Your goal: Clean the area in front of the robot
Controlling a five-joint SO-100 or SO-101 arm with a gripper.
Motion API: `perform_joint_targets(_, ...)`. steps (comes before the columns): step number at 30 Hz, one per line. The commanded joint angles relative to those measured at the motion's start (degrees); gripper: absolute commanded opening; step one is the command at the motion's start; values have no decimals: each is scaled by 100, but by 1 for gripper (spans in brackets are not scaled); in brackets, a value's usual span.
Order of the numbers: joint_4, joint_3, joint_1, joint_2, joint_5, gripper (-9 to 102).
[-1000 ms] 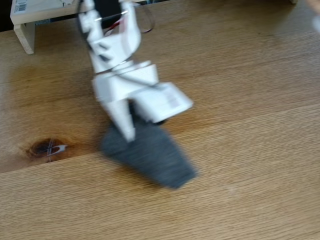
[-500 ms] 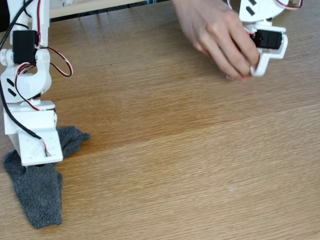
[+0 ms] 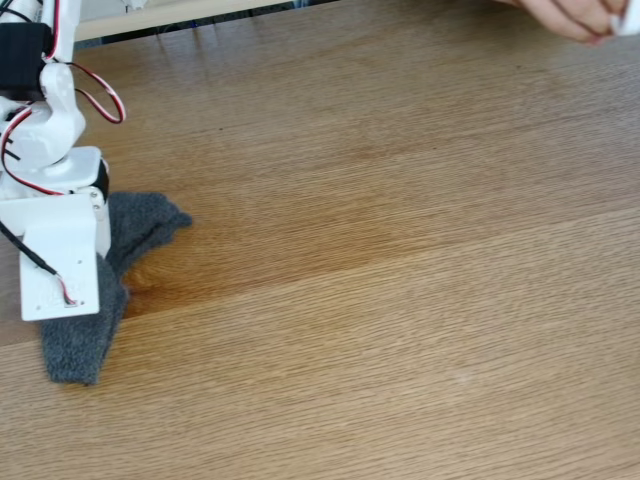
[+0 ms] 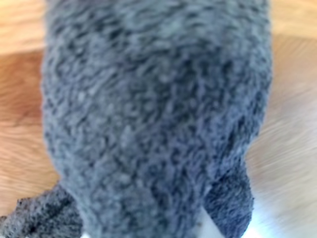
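Note:
The robot (image 3: 45, 150), a white arm with red and black wires, stands at the left edge of the fixed view. Its wrist housing bears down on a grey fuzzy cloth (image 3: 140, 225) lying on the light-oak tabletop, the area (image 3: 400, 260). The gripper (image 3: 62, 310) sits under the housing with its fingers buried in the cloth, apparently shut on it. In the wrist view the grey cloth (image 4: 158, 114) bulges right in front of the lens, with wood (image 4: 20, 99) showing at both sides.
A person's hand (image 3: 565, 15) reaches in at the top right corner, holding a small white piece (image 3: 627, 26). A pale wooden strip (image 3: 180, 12) runs along the table's back edge.
The arm dragged the cloth from the table's middle to the left edge, then a little way back. The hand with the white piece withdrew to the top right corner.

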Motion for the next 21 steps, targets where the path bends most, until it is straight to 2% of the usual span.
perform_joint_targets(1, 88, -79, -633, 712, 202, 0)
perform_joint_targets(8, -1371, -79, -1248, 483, 211, 0)
perform_joint_targets(12, -2558, -88, -879, 123, -70, 0)
perform_joint_targets(15, -3331, -88, -325, -237, -721, 0)
perform_joint_targets(18, -3542, -88, 299, -431, -1389, 0)
perform_joint_targets(21, -2988, -88, 853, -334, -1670, 0)
